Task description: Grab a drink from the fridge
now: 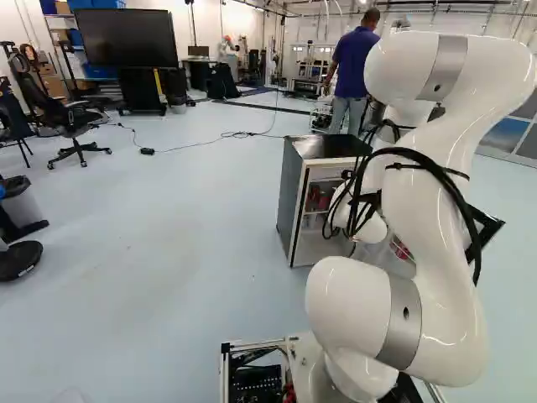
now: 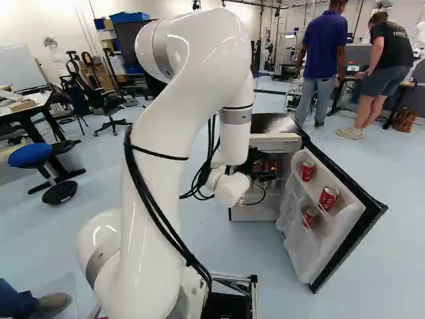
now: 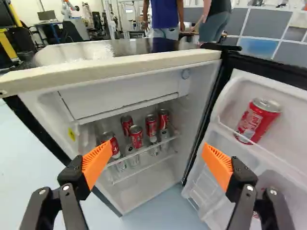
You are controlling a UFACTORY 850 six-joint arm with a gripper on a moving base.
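With the door (image 2: 302,259) swung right, the end effector (image 3: 157,148) is held spread facing the fridge (image 3: 120,67), seemingly so a can (image 3: 136,137) may be taken.

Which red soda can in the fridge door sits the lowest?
The red soda can low down in the fridge door. The other two door cans both sit higher up.

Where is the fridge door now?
The fridge door stands open at the right of the right base view, joined to the fridge and holding red cans.
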